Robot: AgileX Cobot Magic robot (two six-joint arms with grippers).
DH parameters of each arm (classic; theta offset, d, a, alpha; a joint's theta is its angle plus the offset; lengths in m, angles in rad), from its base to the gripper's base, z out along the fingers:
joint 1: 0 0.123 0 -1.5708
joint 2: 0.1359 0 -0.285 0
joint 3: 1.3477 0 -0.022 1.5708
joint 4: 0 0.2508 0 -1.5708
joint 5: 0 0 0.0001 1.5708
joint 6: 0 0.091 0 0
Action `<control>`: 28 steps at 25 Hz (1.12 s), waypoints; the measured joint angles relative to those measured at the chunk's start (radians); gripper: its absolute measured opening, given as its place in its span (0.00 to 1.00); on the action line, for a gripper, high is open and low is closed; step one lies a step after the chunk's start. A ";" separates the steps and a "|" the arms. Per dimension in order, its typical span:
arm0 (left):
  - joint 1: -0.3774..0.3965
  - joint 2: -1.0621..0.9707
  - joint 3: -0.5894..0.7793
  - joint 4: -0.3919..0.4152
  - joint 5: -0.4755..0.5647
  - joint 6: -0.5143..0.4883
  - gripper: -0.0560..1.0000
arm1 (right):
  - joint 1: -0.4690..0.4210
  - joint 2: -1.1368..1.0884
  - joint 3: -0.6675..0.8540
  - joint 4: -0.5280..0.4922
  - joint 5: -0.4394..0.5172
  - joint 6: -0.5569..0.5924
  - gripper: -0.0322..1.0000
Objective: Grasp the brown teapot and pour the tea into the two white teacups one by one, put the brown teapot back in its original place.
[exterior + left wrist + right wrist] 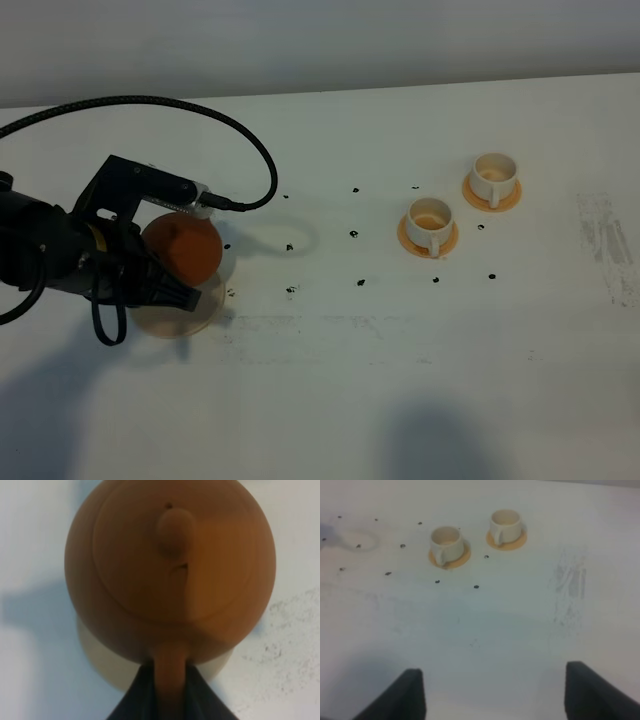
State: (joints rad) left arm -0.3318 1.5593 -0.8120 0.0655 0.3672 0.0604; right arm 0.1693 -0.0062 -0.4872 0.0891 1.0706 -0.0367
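Observation:
The brown teapot is at the left, over the pale tan coaster; I cannot tell if it rests on the coaster. In the left wrist view the teapot fills the frame, with the coaster showing under it. My left gripper is shut on the teapot's loop handle. The two white teacups stand on orange saucers at the right, and their insides look tan. They also show in the right wrist view. My right gripper is open and empty, well short of the cups.
Small black marks dot the white table between the teapot and the cups. A black cable arcs over the left arm. A grey scuffed patch lies at the far right.

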 joint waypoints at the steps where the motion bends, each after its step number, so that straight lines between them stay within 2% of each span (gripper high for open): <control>1: 0.000 -0.001 0.000 0.000 -0.008 0.013 0.15 | 0.000 0.000 0.000 0.000 0.000 0.000 0.60; 6: 0.000 -0.002 -0.011 0.000 -0.033 0.108 0.15 | 0.000 0.000 0.000 0.000 0.000 0.000 0.60; 15: -0.022 0.020 -0.153 0.000 -0.030 0.273 0.15 | 0.000 0.000 0.000 0.000 0.000 0.000 0.60; 28: -0.112 0.213 -0.396 -0.113 0.039 0.555 0.15 | 0.000 0.000 0.000 0.000 0.000 0.000 0.60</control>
State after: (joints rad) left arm -0.4439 1.7722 -1.2077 -0.0476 0.4065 0.6153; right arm 0.1693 -0.0062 -0.4872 0.0891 1.0706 -0.0367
